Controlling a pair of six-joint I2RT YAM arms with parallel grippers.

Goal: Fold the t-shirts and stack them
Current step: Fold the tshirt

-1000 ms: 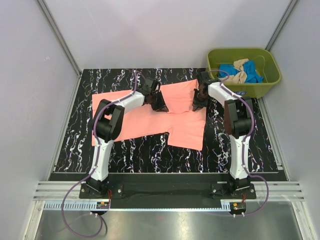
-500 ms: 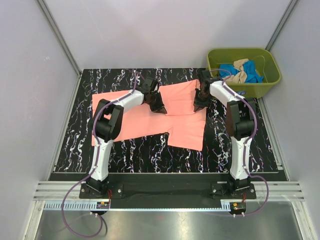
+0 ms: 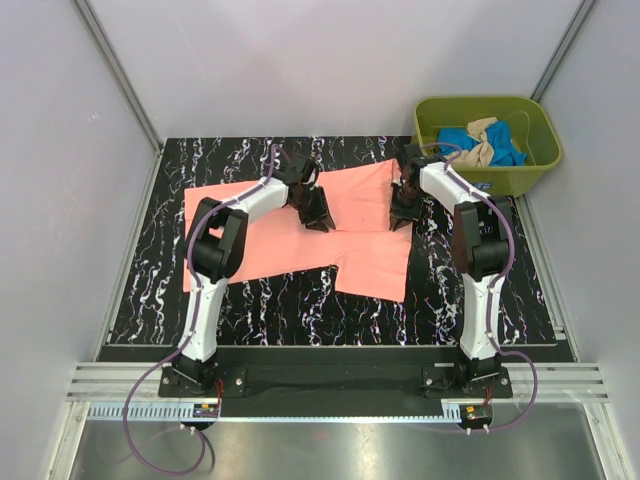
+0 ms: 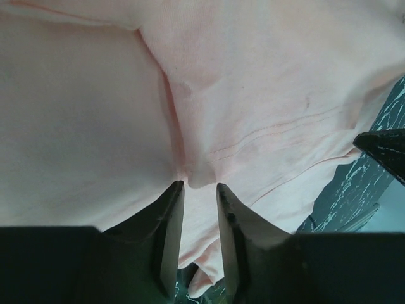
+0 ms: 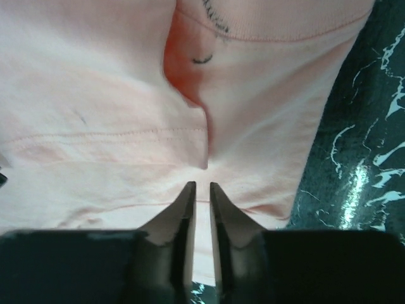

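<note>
A salmon-pink t-shirt (image 3: 270, 235) lies spread on the black marbled table (image 3: 280, 300). My left gripper (image 3: 318, 212) is down on the shirt's far middle part. In the left wrist view its jaws (image 4: 198, 185) are close together with no cloth held between them. My right gripper (image 3: 400, 212) is down on the shirt's far right part. In the right wrist view it (image 5: 201, 183) is nearly closed just above the pink cloth (image 5: 95, 95), holding nothing. A bright blue tee (image 3: 458, 137) and a beige tee (image 3: 483, 128) lie crumpled in the tub.
The olive-green plastic tub (image 3: 530, 172) stands at the back right, just beyond the right arm. Grey walls with metal rails enclose the table on the left, back and right. Bare table shows in front of the shirt and at its left.
Both grippers have shifted a little toward the near side on the shirt, the cloth now free of their jaws. The shirt's outline is almost unchanged.
</note>
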